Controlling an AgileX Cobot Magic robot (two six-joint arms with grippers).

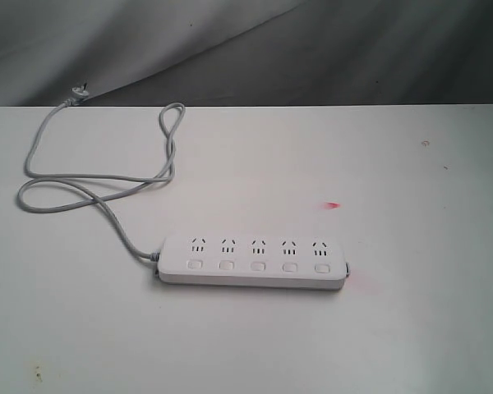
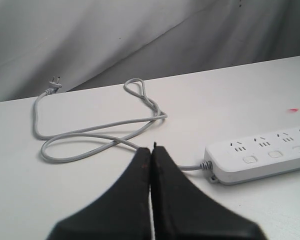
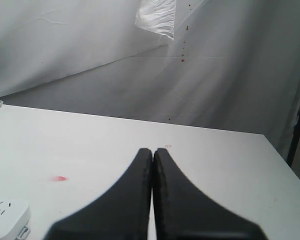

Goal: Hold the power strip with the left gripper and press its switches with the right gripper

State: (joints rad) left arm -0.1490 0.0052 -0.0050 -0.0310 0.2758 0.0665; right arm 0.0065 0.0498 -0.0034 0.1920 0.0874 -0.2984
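The white power strip (image 1: 253,262) lies flat on the table near the middle, its five square switches (image 1: 258,265) in a row along the near side. Its grey cord (image 1: 99,176) loops away to the far left and ends in a plug (image 1: 76,94). Neither arm shows in the exterior view. In the left wrist view my left gripper (image 2: 151,149) is shut and empty, short of the strip's cord end (image 2: 260,156). In the right wrist view my right gripper (image 3: 152,150) is shut and empty, with one end of the strip (image 3: 6,216) off to one side.
A small red mark (image 1: 334,205) lies on the white table (image 1: 411,328) beyond the strip's right end. A faint small mark (image 1: 426,144) sits at the far right. A grey wrinkled backdrop (image 1: 312,49) hangs behind the table's far edge.
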